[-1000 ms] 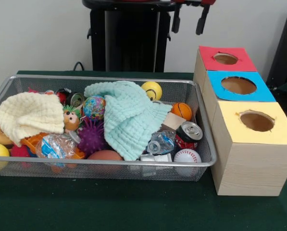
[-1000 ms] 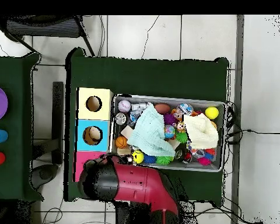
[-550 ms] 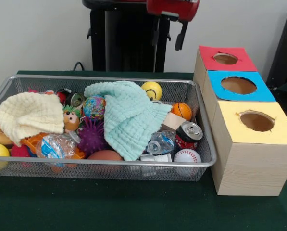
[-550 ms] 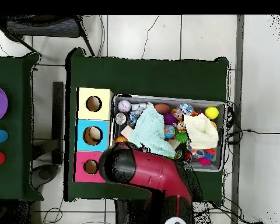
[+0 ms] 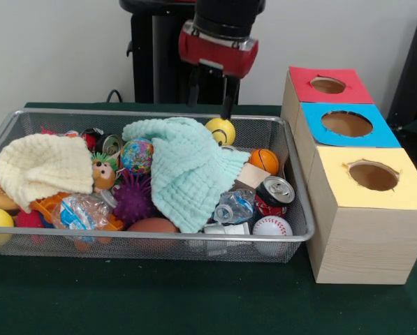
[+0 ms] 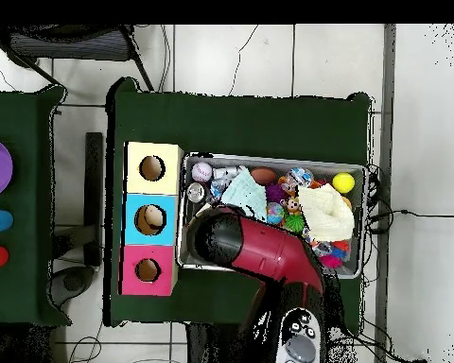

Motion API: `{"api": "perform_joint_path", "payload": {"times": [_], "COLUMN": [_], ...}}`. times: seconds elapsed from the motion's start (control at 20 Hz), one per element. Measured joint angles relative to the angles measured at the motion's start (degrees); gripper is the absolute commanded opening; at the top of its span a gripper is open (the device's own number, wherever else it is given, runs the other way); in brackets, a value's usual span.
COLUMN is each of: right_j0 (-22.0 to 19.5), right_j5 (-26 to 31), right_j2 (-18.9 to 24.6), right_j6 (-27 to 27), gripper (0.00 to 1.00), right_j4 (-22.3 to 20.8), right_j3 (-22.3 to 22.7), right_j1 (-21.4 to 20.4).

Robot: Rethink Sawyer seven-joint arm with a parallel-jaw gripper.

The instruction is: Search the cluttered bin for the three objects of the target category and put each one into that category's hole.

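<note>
Hanging over the wire mesh bin (image 5: 292, 234) at 12 o'clock: gripper (image 5: 209, 99), thin black fingers (image 5: 226, 105) spread apart, holding nothing. Sitting just under the right fingertip: smooth yellow smiley ball (image 5: 221, 130). Draping across the bin's middle: waffle-textured mint cloth (image 5: 187, 167). Lying at 3 o'clock of it: orange basketball (image 5: 265, 160), soda can (image 5: 274, 192), baseball (image 5: 272, 227). Standing at 3 o'clock of the bin: wooden boxes with round holes (image 5: 348, 124), tops red, blue, yellow.

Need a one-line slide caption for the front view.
Open end effector above the yellow smiley ball in the cluttered mesh bin.
</note>
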Motion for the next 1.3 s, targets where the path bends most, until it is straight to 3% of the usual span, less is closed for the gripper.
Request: {"api": "perform_joint_path", "payload": {"times": [0.55,0.9,1.3], "right_j0": [-2.72,-5.7,-7.89], "right_j5": [0.14,3.42,11.89], "right_j2": [-1.94,-3.53,-6.69], "right_j6": [0.19,0.19,0.19], "gripper": [1.0,1.0,1.0], "right_j4": [0.42,0.41,0.39], "right_j3": [-11.84,-19.81,-22.08], "right_j1": [8.13,11.51,13.52]}}
